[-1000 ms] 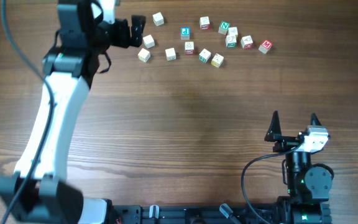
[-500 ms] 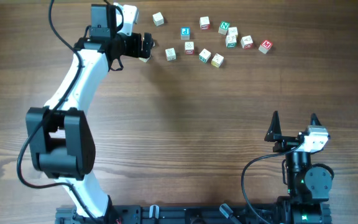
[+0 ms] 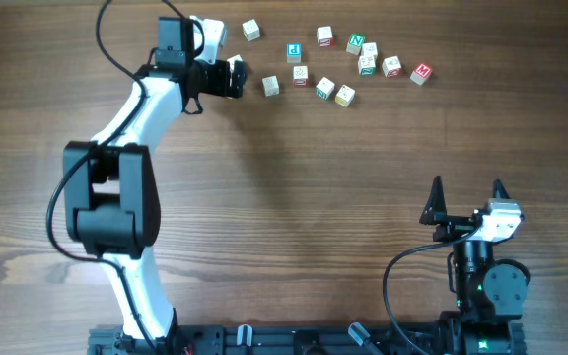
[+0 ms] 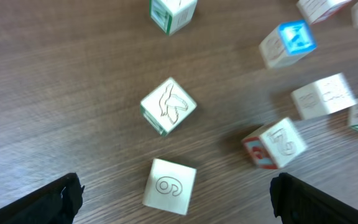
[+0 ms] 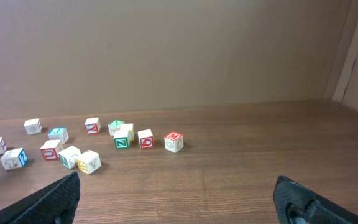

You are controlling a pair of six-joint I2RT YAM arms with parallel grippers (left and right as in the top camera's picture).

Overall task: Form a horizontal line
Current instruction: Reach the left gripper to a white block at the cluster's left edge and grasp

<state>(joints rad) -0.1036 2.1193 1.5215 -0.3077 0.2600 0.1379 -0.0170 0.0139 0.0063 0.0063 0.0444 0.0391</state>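
No horizontal line is in view; the small wooden cubes lie scattered along the far side of the table. In the overhead view my left gripper [image 3: 233, 77] hovers open over the leftmost cubes and hides them. In the left wrist view a pale cube with a "6" mark [image 4: 169, 186] lies between the wide-apart fingers of my left gripper [image 4: 176, 202], untouched. A pale cube with a drawing of a bird sits just beyond it. My right gripper [image 3: 467, 187] stands open and empty at the near right, far from the cubes; in its wrist view the right gripper [image 5: 176, 193] has only bare table between its fingers.
Loose cubes lie right of the left gripper: a pale one [image 3: 271, 86], a blue-faced one [image 3: 294, 51], a yellow one [image 3: 344, 96], a red-lettered one [image 3: 421, 73]. One pale cube [image 3: 251, 31] lies at the far edge. A brown wall [image 5: 166, 50] backs the table.
My left arm has swung its gripper right and nearer, from beside the leftmost cubes to over them, still open. The right arm has not moved.
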